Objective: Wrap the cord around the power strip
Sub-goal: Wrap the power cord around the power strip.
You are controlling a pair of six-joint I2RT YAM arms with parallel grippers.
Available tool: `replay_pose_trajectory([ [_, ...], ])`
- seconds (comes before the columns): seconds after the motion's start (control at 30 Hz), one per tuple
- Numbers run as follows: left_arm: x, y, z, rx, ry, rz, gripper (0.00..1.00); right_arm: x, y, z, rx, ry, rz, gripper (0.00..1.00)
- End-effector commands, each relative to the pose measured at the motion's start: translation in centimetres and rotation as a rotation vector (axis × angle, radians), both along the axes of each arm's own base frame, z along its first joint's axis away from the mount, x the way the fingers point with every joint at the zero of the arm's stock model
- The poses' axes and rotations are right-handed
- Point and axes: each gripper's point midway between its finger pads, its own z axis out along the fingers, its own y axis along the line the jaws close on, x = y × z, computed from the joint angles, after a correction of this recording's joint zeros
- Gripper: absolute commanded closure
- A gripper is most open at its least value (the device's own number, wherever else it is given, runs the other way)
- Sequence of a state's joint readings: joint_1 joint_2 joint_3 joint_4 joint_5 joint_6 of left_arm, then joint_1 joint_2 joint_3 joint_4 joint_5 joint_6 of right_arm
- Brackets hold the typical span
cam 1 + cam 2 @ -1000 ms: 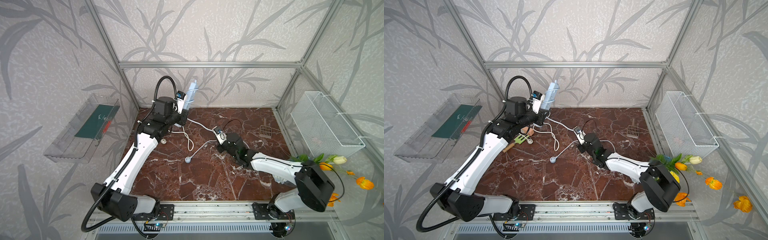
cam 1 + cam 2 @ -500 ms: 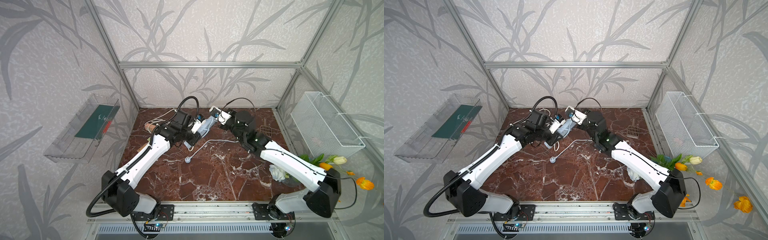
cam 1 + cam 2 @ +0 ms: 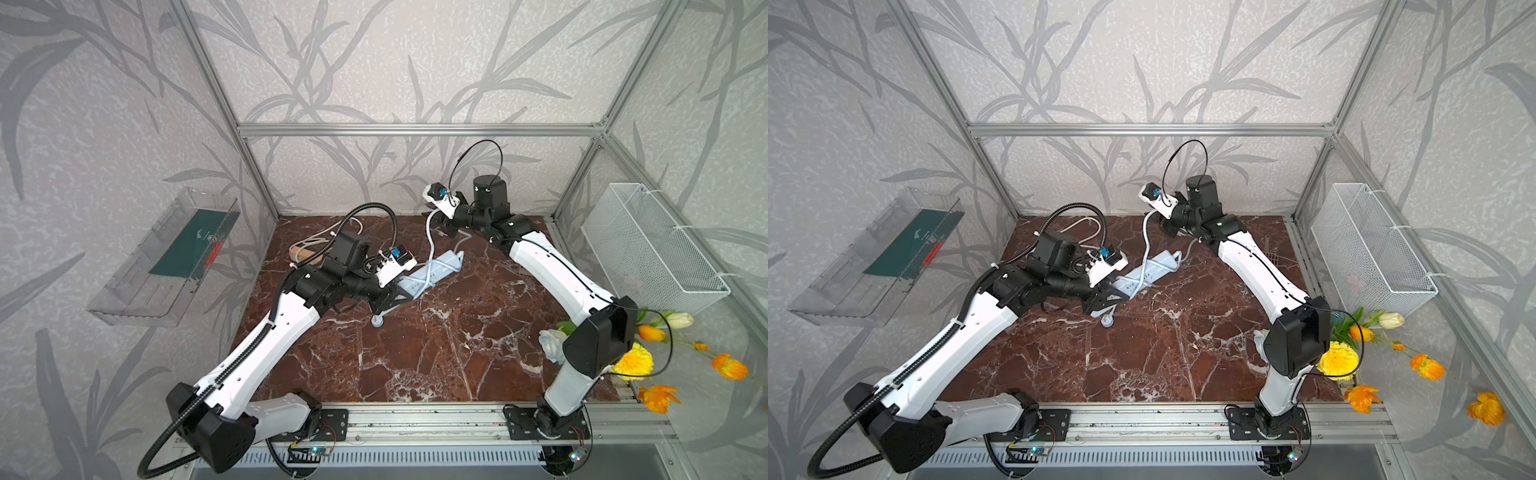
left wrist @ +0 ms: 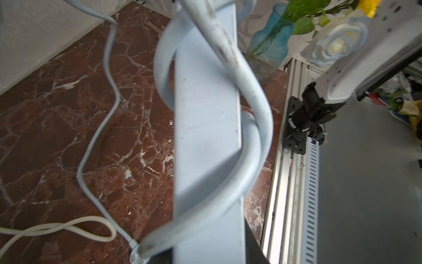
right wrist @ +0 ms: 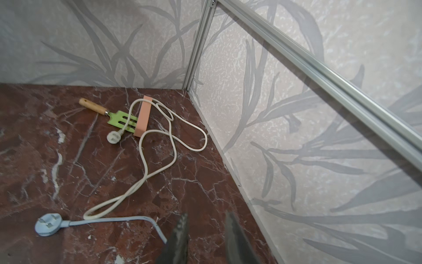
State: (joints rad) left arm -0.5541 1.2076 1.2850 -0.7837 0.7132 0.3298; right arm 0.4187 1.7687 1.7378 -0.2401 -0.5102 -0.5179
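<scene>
Pale-blue power strip (image 3: 446, 264): pinched at one end by L hand (image 3: 397, 293), tilted over table (image 3: 415, 361), prob. for clearance to loop cord (image 3: 429, 245); couple turns on. R hand (image 5: 206, 219): high, fingers (image 5: 180, 230) spread, cord trailing up to it.

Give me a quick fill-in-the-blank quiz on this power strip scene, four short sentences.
1. The left gripper clamps the light blue plastic power strip, whose light blue cord winds ___ it.
2. That cord's round plug lies on the red-brown ___ tabletop.
3. The green slotted spatula has a ___ handle.
4. The pink power strip trails a ___ cord.

Missing words: around, marble, wooden, white
</scene>
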Motion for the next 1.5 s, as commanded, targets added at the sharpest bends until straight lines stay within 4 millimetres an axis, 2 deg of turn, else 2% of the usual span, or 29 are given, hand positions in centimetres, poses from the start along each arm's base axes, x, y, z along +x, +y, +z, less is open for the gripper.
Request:
replay_pose_trajectory([
  [0.0, -3.0, -0.6, 3.2, -0.097, -0.065, -0.131, 1.00, 0.8, -0.1, 1.0, 0.165, 0.098, 0.056, 0.66],
  [0.17, -0.9, -0.9, 6.3, -0.167, -0.185, -0.054, 1.00, 1.8, 0.1, -1.4, 0.289, 0.152, 0.006, 0.63],
  [0.33, 0.3, -1.4, 7.9, -0.190, -0.200, -0.026, 1.00, 2.8, 1.5, -4.1, 0.388, 0.156, -0.095, 0.61],
  [0.43, 0.7, -1.5, 8.5, -0.196, -0.206, -0.012, 1.00, 3.6, 2.4, -5.0, 0.430, 0.135, -0.165, 0.60],
  [0.57, 0.9, -1.2, 9.9, -0.219, -0.243, 0.017, 1.00, 5.7, 1.7, -6.4, 0.499, 0.125, -0.288, 0.60],
  [0.7, 1.4, -0.7, 11.8, -0.245, -0.302, 0.068, 1.00, 6.6, 1.8, -8.6, 0.525, 0.156, -0.314, 0.60],
  [0.83, 1.7, -0.7, 12.8, -0.275, -0.319, 0.079, 1.00, 7.0, 2.4, -10.1, 0.560, 0.195, -0.311, 0.59],
  [0.9, 2.1, -0.6, 13.2, -0.284, -0.330, 0.101, 1.00, 7.1, 2.9, -10.2, 0.576, 0.209, -0.302, 0.62],
  [0.97, 2.9, -0.3, 13.6, -0.286, -0.349, 0.142, 1.00, 6.9, 3.2, -10.6, 0.578, 0.228, -0.297, 0.71],
  [1.03, 4.3, 0.4, 14.1, -0.292, -0.376, 0.211, 1.00, 6.1, 3.7, -11.2, 0.576, 0.252, -0.297, 0.85],
  [1.1, 6.2, 1.5, 14.8, -0.307, -0.397, 0.313, 1.00, 4.3, 4.0, -12.5, 0.562, 0.292, -0.305, 0.92],
  [1.17, 8.3, 2.5, 15.2, -0.312, -0.412, 0.415, 1.00, 2.2, 4.3, -13.8, 0.532, 0.311, -0.317, 0.96],
  [1.27, 11.4, 4.3, 14.5, -0.282, -0.408, 0.566, 1.00, -0.7, 4.0, -14.0, 0.520, 0.306, -0.338, 0.99],
  [1.3, 12.2, 4.8, 14.1, -0.285, -0.386, 0.600, 1.00, -1.6, 3.9, -14.8, 0.479, 0.337, -0.342, 0.99],
  [1.37, 14.0, 6.0, 13.3, -0.294, -0.342, 0.688, 1.00, -3.3, 4.1, -15.1, 0.401, 0.342, -0.327, 1.00],
  [1.47, 16.2, 7.7, 11.4, -0.282, -0.274, 0.793, 1.00, -6.3, 5.3, -16.2, 0.172, 0.315, -0.265, 1.00],
])
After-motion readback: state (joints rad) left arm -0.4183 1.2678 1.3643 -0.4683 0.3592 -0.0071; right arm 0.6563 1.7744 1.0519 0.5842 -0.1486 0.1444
